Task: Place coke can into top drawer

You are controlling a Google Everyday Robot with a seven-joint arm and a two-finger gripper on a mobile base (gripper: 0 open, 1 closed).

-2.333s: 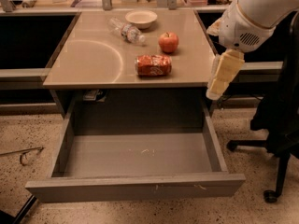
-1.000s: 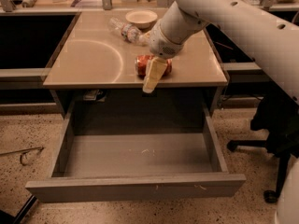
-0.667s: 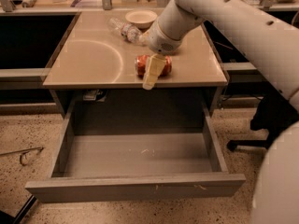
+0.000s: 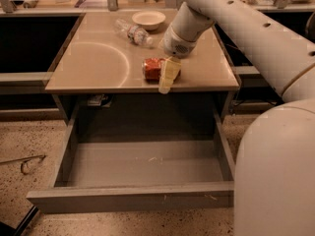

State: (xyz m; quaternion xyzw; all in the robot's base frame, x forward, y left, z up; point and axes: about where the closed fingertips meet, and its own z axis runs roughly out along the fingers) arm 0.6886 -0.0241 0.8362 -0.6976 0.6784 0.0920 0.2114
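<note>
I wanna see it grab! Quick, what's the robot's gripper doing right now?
Gripper: down at the coke can, which lies on the desk. Whether it is open, closed or holding the can cannot be told.

The white arm point(image 4: 256, 28) slants down from the right of the coke can point(image 4: 152, 69). Its wrist point(image 4: 179, 38) points downward, and its cream hand point(image 4: 167, 77) hangs over the can's right end.

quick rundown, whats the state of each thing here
coke can: lying on its side on the desk, near the front edge
top drawer: pulled open, no can inside
gripper: low at the can's right end, by the front edge
plastic bottle: lying on its side
bowl: upright
</note>
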